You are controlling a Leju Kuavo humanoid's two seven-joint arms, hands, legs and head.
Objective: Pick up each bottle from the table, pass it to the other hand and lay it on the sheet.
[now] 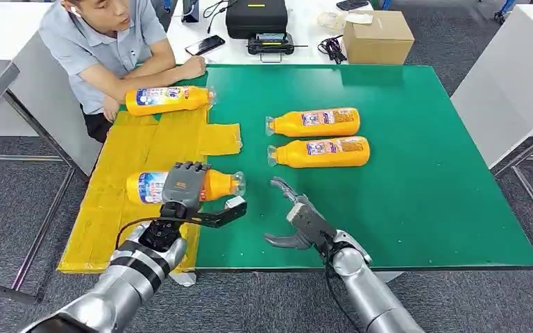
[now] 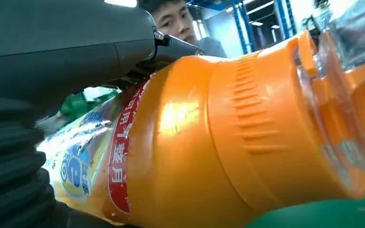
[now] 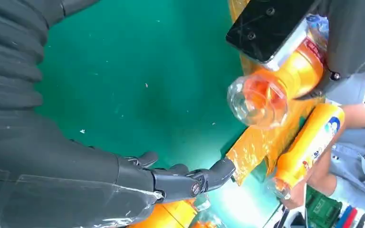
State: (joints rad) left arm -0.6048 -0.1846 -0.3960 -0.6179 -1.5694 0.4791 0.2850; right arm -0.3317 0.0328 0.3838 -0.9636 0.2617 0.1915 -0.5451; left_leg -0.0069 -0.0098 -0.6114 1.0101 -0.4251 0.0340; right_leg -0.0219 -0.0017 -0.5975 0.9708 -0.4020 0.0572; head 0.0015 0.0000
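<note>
Four orange bottles are in sight: one (image 1: 168, 99) on the yellow sheet (image 1: 118, 173) by the seated person (image 1: 104, 41), one (image 1: 208, 186) in the robot's left hand (image 1: 184, 191), and two (image 1: 314, 122) (image 1: 319, 152) side by side on the green surface (image 1: 423, 173). There is one sheet, one person, and two robot hands, the right hand (image 1: 295, 218) holding nothing. Beyond the green stand one cardboard box (image 1: 378, 36), one black case (image 1: 257, 15) and two phones (image 1: 205, 45).

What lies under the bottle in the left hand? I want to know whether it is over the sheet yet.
The bottle gripped by the left hand is above the yellow sheet, its clear cap end reaching over the green mat. The hand hides the sheet directly below.
</note>
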